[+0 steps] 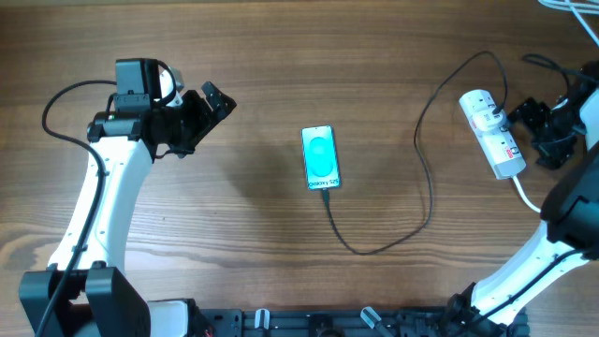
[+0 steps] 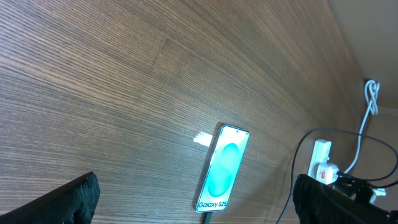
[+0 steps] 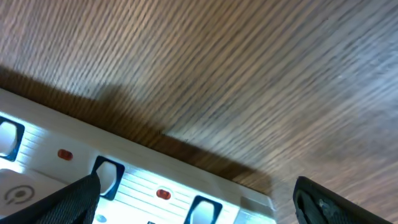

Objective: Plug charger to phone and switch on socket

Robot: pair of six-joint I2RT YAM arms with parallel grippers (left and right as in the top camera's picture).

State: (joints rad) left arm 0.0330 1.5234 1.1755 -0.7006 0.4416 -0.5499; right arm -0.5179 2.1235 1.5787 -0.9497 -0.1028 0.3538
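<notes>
Hovering right end effector (image 3: 196, 180), fingers spread wide, just above power strip (image 1: 491, 131), a white switch (image 3: 163, 195) between them, seemingly to press it. Leaving phone (image 1: 321, 157), cable (image 1: 429, 201) apparently plugged in, flat on desk (image 1: 234, 234) ahead of open, empty left end effector (image 1: 211, 110).

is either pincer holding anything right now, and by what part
Nothing is held. The left pincer is open, away from the phone; the right pincer is open beside the socket.

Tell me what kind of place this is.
Probably a robot test bench rather than a home: a bare wood-grain table, a left arm and right arm based at one edge, and only a phone, charger and socket laid out.
</notes>
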